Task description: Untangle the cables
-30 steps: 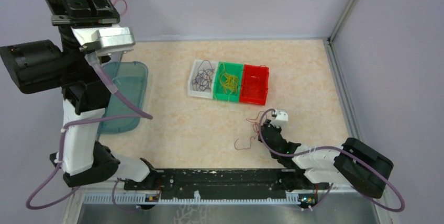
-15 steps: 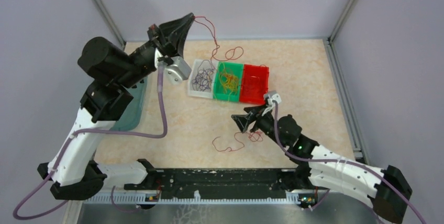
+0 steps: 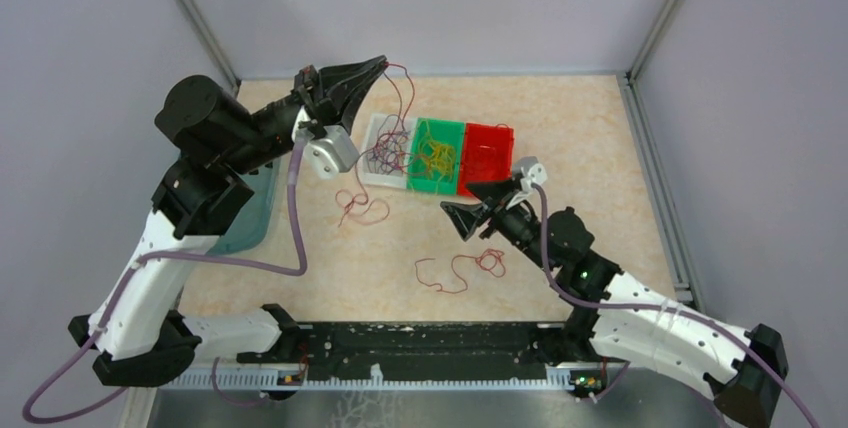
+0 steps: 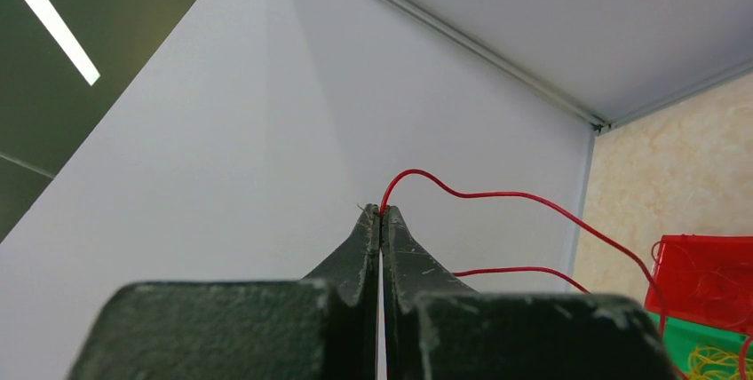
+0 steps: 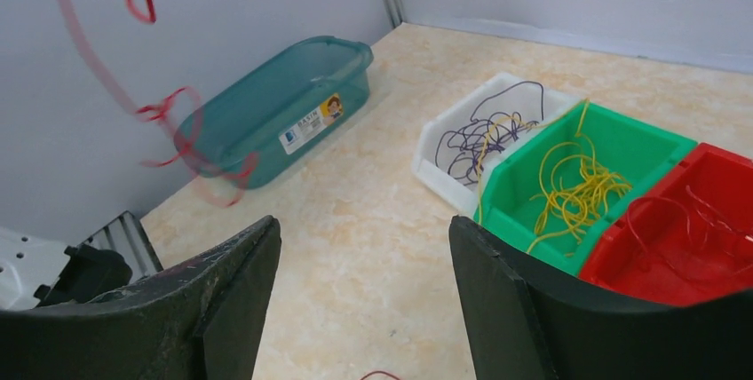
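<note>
Holding entry, one moment, bench (image 3: 600, 148) viewed from above.

- Left end effector (image 3: 380, 64): clenched partway along a thin red wire strand (image 4: 497, 193), raised high near the far-left corner of the bench.
- That strand: hangs down past the white plastic bin of dark wires (image 5: 435, 180), and its lower loops hang in the air above the bench between that bin and the teal lidless tub (image 5: 293, 122) at the left edge.
- Right end effector (image 3: 474, 206): released, holding nothing, just on the near side of the green plastic bin of yellow wires (image 5: 511, 202) and the red plastic bin of red wires (image 5: 622, 256).
- Second red wire strand (image 3: 488, 262): loose and curled on the bench toward the near edge, well apart from the hanging one.

Hazards, as judged:
- The hanging strand crosses the white bin. Pulling it sideways could hook the dark wires and drag them out.
- The grip is at the very fingertips on a very thin wire, so a jerk could let it slip.
- The loose strand lies flat, so wide fingers may close on nothing or scrape the bench.
- The right end effector is close to the bins, and a careless swing could shove them.
</note>
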